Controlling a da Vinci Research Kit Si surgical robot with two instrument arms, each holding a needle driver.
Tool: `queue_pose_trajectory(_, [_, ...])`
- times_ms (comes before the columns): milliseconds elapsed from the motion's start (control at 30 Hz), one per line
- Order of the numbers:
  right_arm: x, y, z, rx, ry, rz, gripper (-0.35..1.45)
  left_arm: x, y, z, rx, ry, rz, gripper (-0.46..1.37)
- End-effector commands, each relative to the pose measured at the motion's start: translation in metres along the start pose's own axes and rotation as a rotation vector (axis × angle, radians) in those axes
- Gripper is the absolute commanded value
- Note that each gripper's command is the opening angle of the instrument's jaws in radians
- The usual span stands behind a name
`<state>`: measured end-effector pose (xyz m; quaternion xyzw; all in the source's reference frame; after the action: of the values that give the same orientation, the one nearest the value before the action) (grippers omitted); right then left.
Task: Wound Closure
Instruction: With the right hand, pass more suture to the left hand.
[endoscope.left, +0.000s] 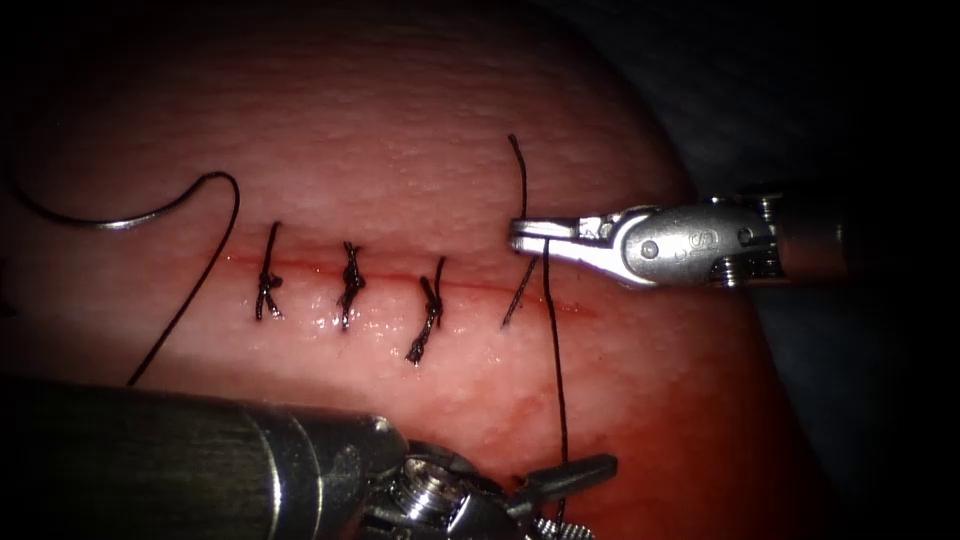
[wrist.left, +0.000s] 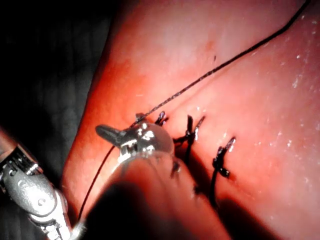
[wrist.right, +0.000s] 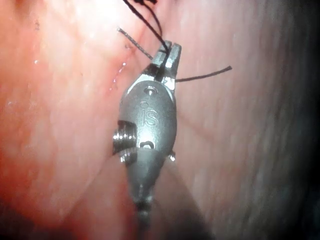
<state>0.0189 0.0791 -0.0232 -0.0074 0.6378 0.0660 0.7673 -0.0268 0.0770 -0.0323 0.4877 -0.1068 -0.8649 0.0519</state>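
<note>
Thread (endoscope.left: 553, 340) is running taut across the cut's (endoscope.left: 400, 278) right end, you're clamping it with right tool (endoscope.left: 520, 235) at 12, left tool (endoscope.left: 570, 475) open around it at 6, needle (endoscope.left: 110, 222) lying loose at 9, so knot-tying looks underway.

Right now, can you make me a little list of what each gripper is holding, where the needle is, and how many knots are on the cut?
left gripper: open around the thread, at the near edge of the tissue
right gripper: shut on the thread above the cut, near its right end
needle: lies loose on the tissue, far left of the cut, held by neither gripper, not in the tissue
knots: three tied along the cut
fourth stitch: thread crosses the cut, not yet tied
</note>
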Motion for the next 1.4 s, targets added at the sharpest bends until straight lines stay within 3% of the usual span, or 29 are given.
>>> queue_pose_trajectory(33, [-0.0001,0.0,0.0,-0.001,0.0,0.0,-0.35,0.0,0.0001,-0.0001,-0.003,0.001,-0.001,0.34])
queue_pose_trajectory(1033, [-0.0006,0.0003,-0.0001,-0.014,-0.01,0.009,-0.35,0.0022,0.0018,-0.0004,-0.007,0.009,0.012,0.29])
queue_pose_trajectory(1233, [-0.0006,0.0003,-0.0001,-0.015,-0.011,0.009,-0.35,0.0023,0.0018,-0.0004,-0.007,0.008,0.017,0.07])
queue_pose_trajectory(1267, [-0.0006,0.0003,-0.0001,-0.015,-0.011,0.009,-0.35,0.0023,0.0018,-0.0004,-0.007,0.009,0.017,0.0])
queue_pose_trajectory(1300, [-0.0006,0.0003,-0.0001,-0.015,-0.011,0.009,-0.35,0.0024,0.0019,-0.0004,-0.008,0.008,0.024,-0.23])
queue_pose_trajectory(1333, [-0.0006,0.0003,-0.0001,-0.015,-0.011,0.009,-0.35,0.0024,0.0019,-0.0004,-0.009,0.011,0.03,-0.35])
queue_pose_trajectory(1400, [-0.0006,0.0003,-0.0001,-0.015,-0.011,0.015,-0.35,0.0024,0.0018,-0.0006,-0.012,0.012,0.053,-0.35])
